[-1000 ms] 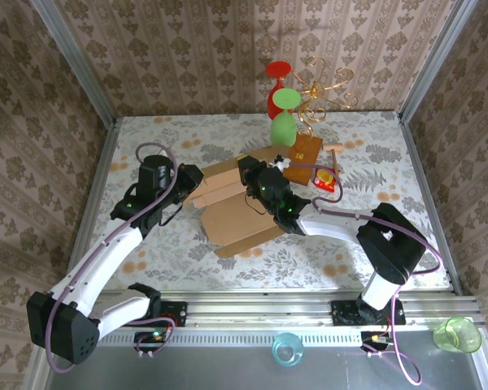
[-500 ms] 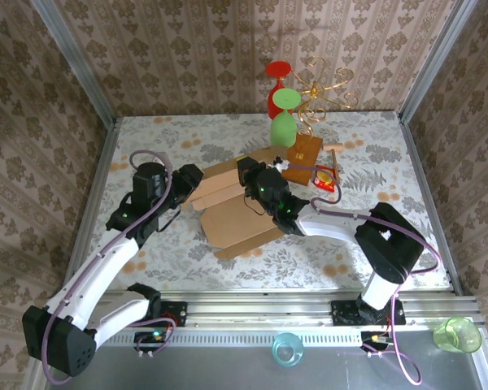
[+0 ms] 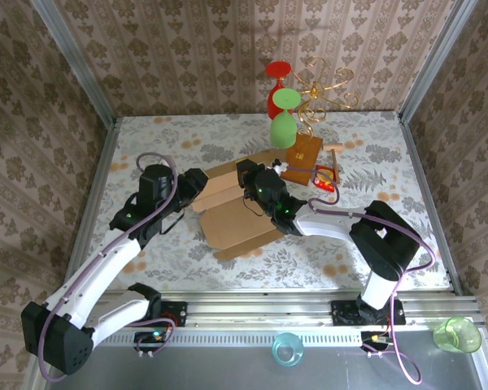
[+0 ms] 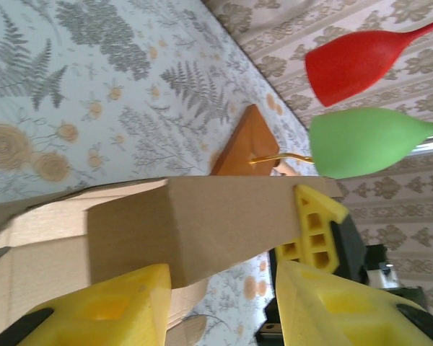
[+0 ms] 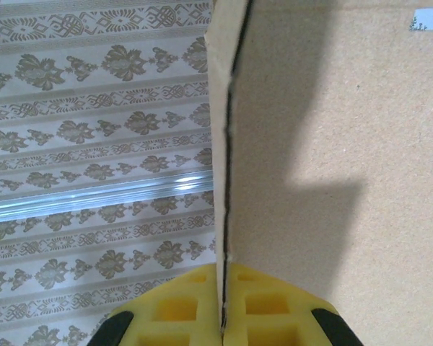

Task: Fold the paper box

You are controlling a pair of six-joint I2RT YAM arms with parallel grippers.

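right gripper [image 5: 222,317]: pads pressed together on the edge of an upright panel of the box [image 5: 332,144], at its far side in the top view.
left gripper [image 4: 220,288]: jaws parted, with a folded flap standing between the yellow fingers [image 4: 101,310], at the box's left end.
table [image 3: 187,260]: floral cloth, with patterned walls around it.
box: light-brown cardboard, mid-table, partly folded. The near panel lies flat and the far flaps are raised.
stand [image 3: 329,85]: gold wire, at the table's far edge.
block [image 3: 305,150]: reddish-brown wood, just behind the box, under the stand.
glasses [image 3: 283,126]: red and green, hanging on the stand.
cups [image 3: 287,349]: one blue and one green, well apart, near the front rail.
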